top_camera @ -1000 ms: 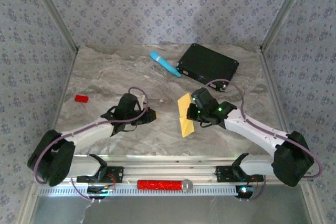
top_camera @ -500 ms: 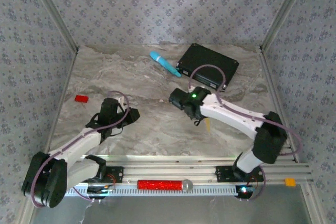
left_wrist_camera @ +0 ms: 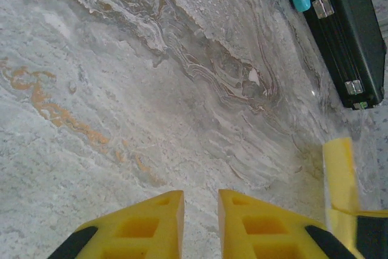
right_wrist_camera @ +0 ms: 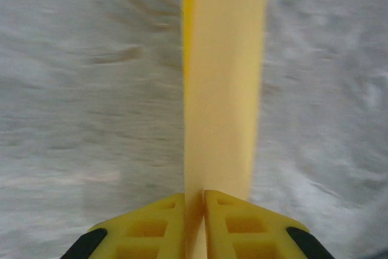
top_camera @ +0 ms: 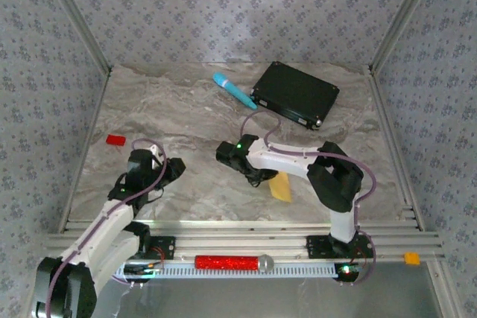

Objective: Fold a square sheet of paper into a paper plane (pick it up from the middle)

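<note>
The yellow-orange sheet of paper (top_camera: 281,188), folded into a narrow strip, sits low over the table near the front middle. My right gripper (top_camera: 262,179) is slightly open around its near end. In the right wrist view the paper (right_wrist_camera: 224,89) rises straight out from between the slightly parted fingertips of the right gripper (right_wrist_camera: 195,201). My left gripper (top_camera: 173,167) hovers over bare table to the left, well apart from the paper. Its fingers (left_wrist_camera: 151,222) stand slightly apart with nothing between them, so the left gripper (left_wrist_camera: 201,201) is open. The paper (left_wrist_camera: 339,174) shows at that view's right edge.
A black flat box (top_camera: 296,94) lies at the back right, with a light-blue cylinder (top_camera: 233,90) just left of it. A small red block (top_camera: 115,139) rests near the left wall. The metal rail (top_camera: 238,242) runs along the near edge.
My right arm has come down, lowering the paper toward the table. My left arm has drawn back to the left, and its jaws have parted a little.
</note>
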Tool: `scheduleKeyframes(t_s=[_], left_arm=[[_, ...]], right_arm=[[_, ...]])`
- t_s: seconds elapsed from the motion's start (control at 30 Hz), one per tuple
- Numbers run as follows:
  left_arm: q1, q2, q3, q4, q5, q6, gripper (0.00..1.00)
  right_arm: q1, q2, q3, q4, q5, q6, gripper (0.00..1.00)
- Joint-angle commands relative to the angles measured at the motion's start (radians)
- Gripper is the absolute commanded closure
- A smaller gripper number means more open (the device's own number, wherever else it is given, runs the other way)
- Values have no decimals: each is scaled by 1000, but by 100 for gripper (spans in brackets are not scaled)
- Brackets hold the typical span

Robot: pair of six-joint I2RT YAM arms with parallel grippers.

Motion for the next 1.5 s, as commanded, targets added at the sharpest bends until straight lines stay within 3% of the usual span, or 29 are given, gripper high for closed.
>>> scheduleKeyframes(t_s=[0.0, 0.23, 0.4, 0.57, 0.73, 0.87, 1.17, 1.47], left_arm=[[5, -27, -8, -27, 10, -29, 76], [5, -13, -1, -21, 56, -44, 74], [5, 29, 7, 3, 95, -47, 72], [5, 125, 21, 59, 166, -38, 71], [-12, 269, 69, 120, 248, -31, 71], [-76, 362, 123, 151, 247, -30, 70], [-245, 564, 225, 251, 227, -82, 70], [-327, 747, 283, 284, 254, -140, 67]], right_arm=[[1, 11, 29, 165, -173, -34, 83], [-32, -25, -22, 347, -366, -51, 79], [-88, -89, -130, 569, -563, -78, 59], [-93, -156, -180, 618, -594, -70, 56], [-149, -305, -374, 797, -646, -3, 57], [-224, -411, -521, 886, -661, 44, 59], [-367, -580, -783, 1049, -746, 132, 76], [-410, -575, -832, 1120, -868, 111, 79]])
